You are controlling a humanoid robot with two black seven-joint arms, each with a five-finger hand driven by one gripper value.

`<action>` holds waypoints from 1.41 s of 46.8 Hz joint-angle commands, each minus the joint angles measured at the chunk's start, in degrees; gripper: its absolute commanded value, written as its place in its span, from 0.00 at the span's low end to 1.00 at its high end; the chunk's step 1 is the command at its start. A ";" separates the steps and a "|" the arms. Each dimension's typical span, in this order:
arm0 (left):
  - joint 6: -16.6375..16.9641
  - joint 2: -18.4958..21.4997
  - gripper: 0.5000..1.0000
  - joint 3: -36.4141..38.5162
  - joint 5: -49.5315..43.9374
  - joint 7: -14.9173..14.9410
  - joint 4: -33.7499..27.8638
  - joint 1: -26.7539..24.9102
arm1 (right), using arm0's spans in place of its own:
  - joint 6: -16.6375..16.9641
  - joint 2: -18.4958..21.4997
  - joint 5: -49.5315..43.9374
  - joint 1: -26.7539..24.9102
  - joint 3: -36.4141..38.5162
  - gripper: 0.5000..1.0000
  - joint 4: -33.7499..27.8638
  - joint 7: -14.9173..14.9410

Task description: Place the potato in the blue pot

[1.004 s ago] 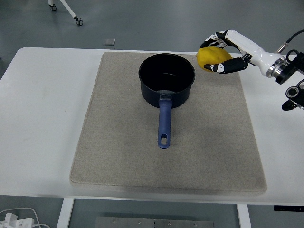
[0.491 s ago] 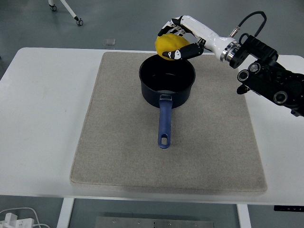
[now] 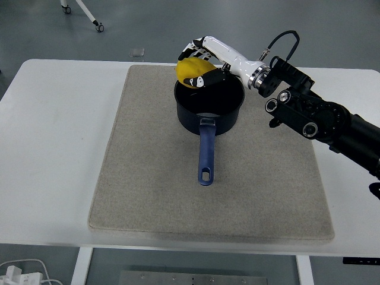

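The yellow potato (image 3: 190,71) is held in my right hand (image 3: 200,64), whose fingers are curled around it. Hand and potato hover over the far left rim of the blue pot (image 3: 209,102). The pot stands upright on the beige mat (image 3: 148,172), its dark inside showing and its blue handle (image 3: 205,153) pointing toward the near edge. My right arm (image 3: 314,116) reaches in from the right edge, above the mat's right side. My left arm does not show.
The beige mat covers the middle of the white table (image 3: 53,148). Beyond the table's far edge lies grey floor with a small square plate (image 3: 136,52) and a wheeled stand leg (image 3: 89,15).
My right hand has carried the potato leftward, from beside the pot's right over its far rim to its far left rim. The arm has come further into view.
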 commanded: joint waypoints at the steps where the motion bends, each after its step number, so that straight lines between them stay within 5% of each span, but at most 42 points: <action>1: -0.01 0.00 1.00 0.01 0.00 -0.04 0.07 -0.01 | -0.29 0.38 0.00 -0.40 0.09 0.00 -0.46 -0.01; 19: -0.01 0.00 1.00 0.18 0.00 0.05 -0.02 -0.01 | -1.78 0.55 0.18 -2.95 0.53 0.00 -0.82 0.34; 27: -0.01 0.00 1.00 0.18 0.00 -0.04 0.07 -0.01 | -2.49 1.08 0.18 -3.74 0.80 0.37 -0.82 0.17; 44: -0.01 0.00 1.00 0.09 0.00 -0.04 0.07 -0.01 | -4.51 1.43 0.35 -4.27 1.15 0.71 -0.73 0.17; 54: -0.01 0.00 1.00 0.09 0.00 -0.04 0.07 -0.01 | -4.33 1.43 0.35 -4.27 1.15 0.83 -0.82 -0.01; 66: -0.01 0.00 1.00 0.09 -0.09 0.05 0.16 -0.01 | -4.42 1.43 1.14 -4.53 1.41 0.83 -0.82 -0.10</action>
